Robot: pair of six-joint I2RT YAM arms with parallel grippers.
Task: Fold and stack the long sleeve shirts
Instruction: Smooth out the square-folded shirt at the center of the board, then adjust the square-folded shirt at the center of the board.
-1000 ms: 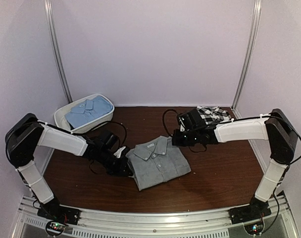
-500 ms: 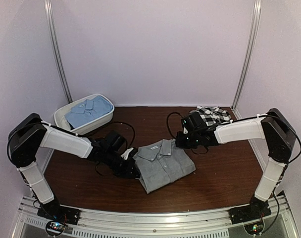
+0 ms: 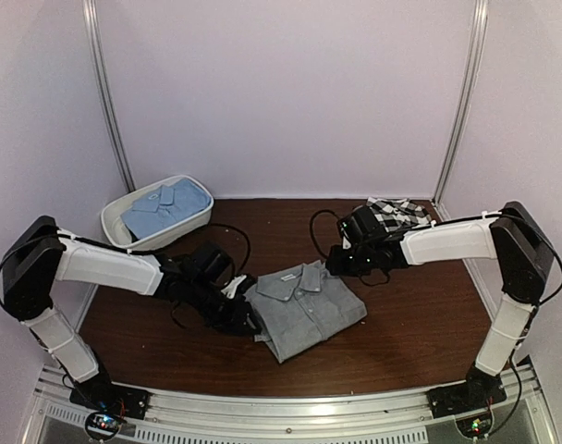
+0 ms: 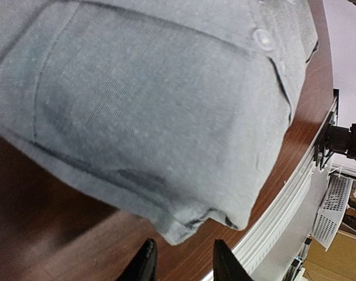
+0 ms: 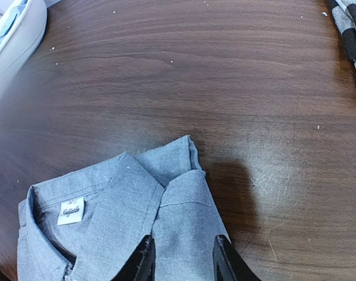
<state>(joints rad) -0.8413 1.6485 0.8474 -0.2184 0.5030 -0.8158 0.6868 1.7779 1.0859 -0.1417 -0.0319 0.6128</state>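
light blue shirt in white tub

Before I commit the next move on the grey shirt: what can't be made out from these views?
Grey shirt: no sleeves show in any view, presumably folded under its body.
Right gripper: right wrist view cannot settle whether it touches the shirt or hovers.
Checked shirt: right arm covers its near part in the top view; the right wrist view's edge crops it.
Light blue shirt: the white tub's wall hides its lower part.
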